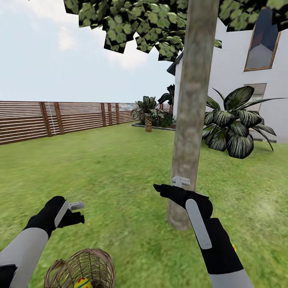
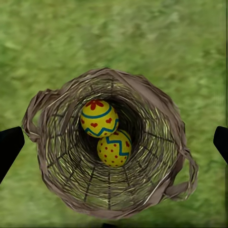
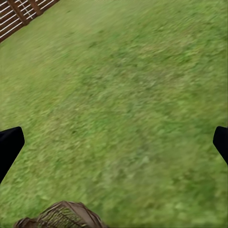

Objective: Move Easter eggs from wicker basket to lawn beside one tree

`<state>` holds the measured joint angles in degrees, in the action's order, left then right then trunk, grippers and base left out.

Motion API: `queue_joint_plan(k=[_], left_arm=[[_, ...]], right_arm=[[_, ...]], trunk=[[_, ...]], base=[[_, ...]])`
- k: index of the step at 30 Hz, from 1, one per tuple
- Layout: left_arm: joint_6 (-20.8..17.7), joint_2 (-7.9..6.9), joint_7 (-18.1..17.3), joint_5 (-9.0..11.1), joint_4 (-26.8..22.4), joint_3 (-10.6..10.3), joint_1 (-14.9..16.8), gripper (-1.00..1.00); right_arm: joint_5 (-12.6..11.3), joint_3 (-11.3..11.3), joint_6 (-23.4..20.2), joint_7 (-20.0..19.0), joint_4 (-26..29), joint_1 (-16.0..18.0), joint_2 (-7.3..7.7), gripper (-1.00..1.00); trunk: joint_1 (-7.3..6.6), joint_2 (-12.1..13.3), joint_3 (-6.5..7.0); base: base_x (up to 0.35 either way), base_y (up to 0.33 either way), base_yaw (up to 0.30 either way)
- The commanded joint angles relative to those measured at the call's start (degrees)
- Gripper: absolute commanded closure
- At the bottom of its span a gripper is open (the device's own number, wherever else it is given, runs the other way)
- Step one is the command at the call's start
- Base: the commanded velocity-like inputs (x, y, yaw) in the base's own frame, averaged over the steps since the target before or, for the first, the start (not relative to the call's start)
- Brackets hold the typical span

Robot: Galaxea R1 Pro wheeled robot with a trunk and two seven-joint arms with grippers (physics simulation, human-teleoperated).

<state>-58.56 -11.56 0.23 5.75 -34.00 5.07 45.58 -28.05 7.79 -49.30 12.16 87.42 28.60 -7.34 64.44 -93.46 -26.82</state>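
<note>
Eggs (image 2: 105, 133) two, upright in basket (image 2: 57, 156) | left gripper (image 2: 114, 140) spread | right gripper (image 3: 114, 142) spread, empty

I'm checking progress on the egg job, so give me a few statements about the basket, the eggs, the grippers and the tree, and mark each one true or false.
1. The round woven tan wicker basket holds two yellow eggs with blue zigzag bands. True.
2. The left gripper is shut on an egg. False: its fingers are spread wide over the basket with nothing between them.
3. The basket stands on grey paving. False: it stands on the green grass lawn.
4. The pale grey-brown tree trunk rises just ahead of the right gripper. True.
5. The right gripper carries an egg. False: in the right wrist view its fingers are apart over bare grass.
</note>
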Motion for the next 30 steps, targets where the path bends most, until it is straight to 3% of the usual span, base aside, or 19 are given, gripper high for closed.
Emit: queue_joint_plan(k=[1, 30], left_arm=[[-0.2, -0.01, -0.1, 0.2, 0.0, 0.1, 0.0, -1.0], [-0.2, -0.21, -0.8, 0.2, 0.2, -0.1, 0.0, -1.0]], right_arm=[[-0.6, 0.0, -0.1, 0.6, 0.1, 0.0, -0.02, -1.0], [-0.7, 0.0, -0.1, 0.6, 0.3, 0.0, -0.05, -1.0]], trunk=[[0.22, -0.5, -0.25], [6.59, -12.1, -5.46]], base=[[0.0, 0.0, 0.0], [0.0, 0.0, 0.0]])
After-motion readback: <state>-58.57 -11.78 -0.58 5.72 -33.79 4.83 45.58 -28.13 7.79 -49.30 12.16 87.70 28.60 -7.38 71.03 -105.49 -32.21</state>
